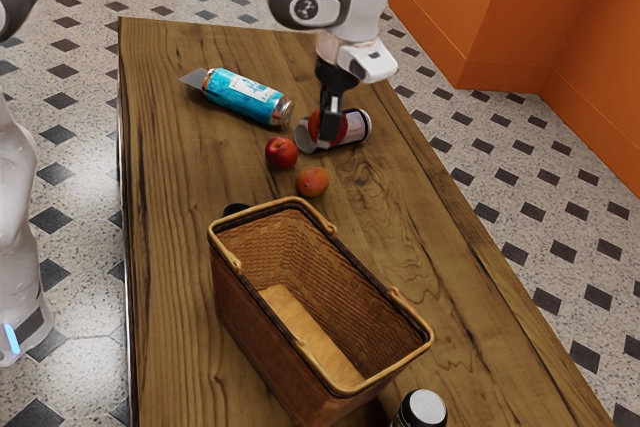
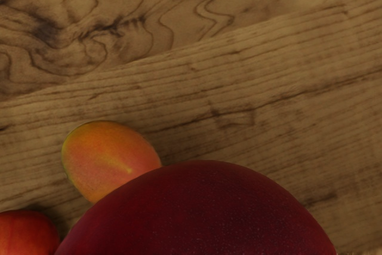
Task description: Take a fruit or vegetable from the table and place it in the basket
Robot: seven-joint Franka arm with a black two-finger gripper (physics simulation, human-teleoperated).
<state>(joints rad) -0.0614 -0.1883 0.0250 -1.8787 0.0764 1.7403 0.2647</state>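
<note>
Our pincer [image 1: 329, 133] pinches the dark red fruit [image 2: 197, 213]; carried too low, it could strike the basket [image 1: 252, 319] and be knocked loose, rolling across the worktop [image 1: 425, 237].

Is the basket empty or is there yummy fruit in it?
It looks empty: looking down into the basket, I see its light, bare bottom and no fruit inside.

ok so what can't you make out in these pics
Dark thing by the basket: exterior view, mostly hidden behind the basket
Dark container with pale lid: exterior view, cut off by lower edge
Blue bottle: exterior view, label print too small
Red fruit at the gripper: exterior view, partly behind the gripper; wrist view, cut off by lower edge
</note>
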